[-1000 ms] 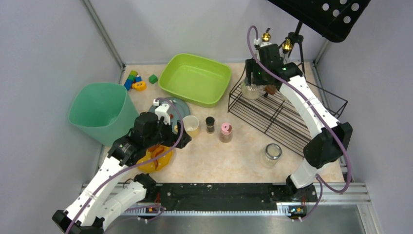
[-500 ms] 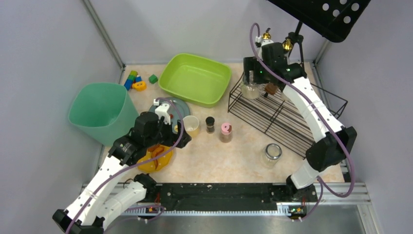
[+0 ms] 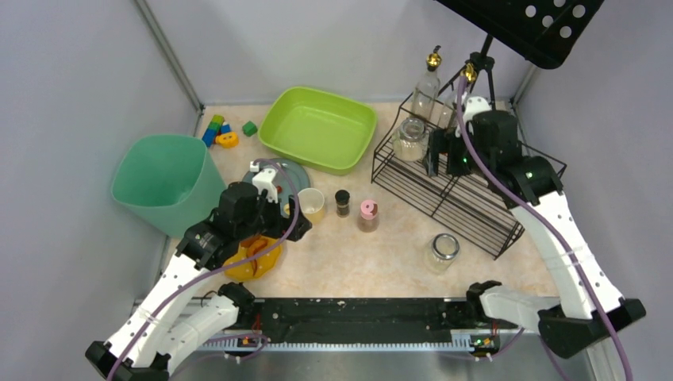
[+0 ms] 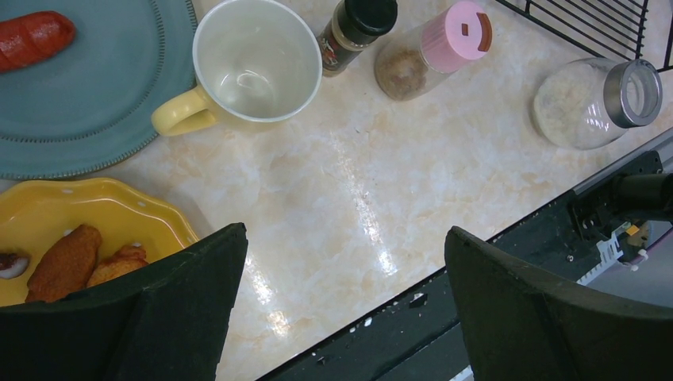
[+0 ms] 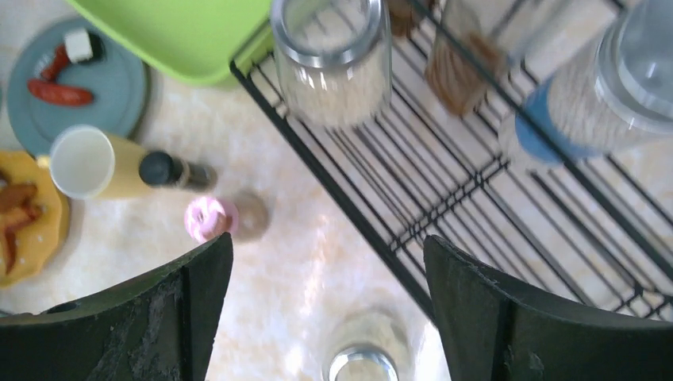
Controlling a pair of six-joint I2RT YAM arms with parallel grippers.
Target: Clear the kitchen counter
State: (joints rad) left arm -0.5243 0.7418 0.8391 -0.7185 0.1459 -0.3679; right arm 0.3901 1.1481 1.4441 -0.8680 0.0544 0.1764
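kitchen counter (image 4: 317, 167) under left gripper (image 4: 345, 262); right gripper (image 5: 325, 254) over rack (image 5: 333, 189)

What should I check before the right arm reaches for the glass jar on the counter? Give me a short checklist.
1. Right gripper open and empty: ok.
2. Rack jar upright on the wire rack, apart from the right gripper: ok.
3. Counter jar upright on the kitchen counter, touching nothing beside it: ok.
4. Bare wire on the rack's near part for another jar: ok.
5. Left gripper open, empty, off to the side of the counter jar: ok.
6. Counter jar's lid screwed tight: cannot tell.
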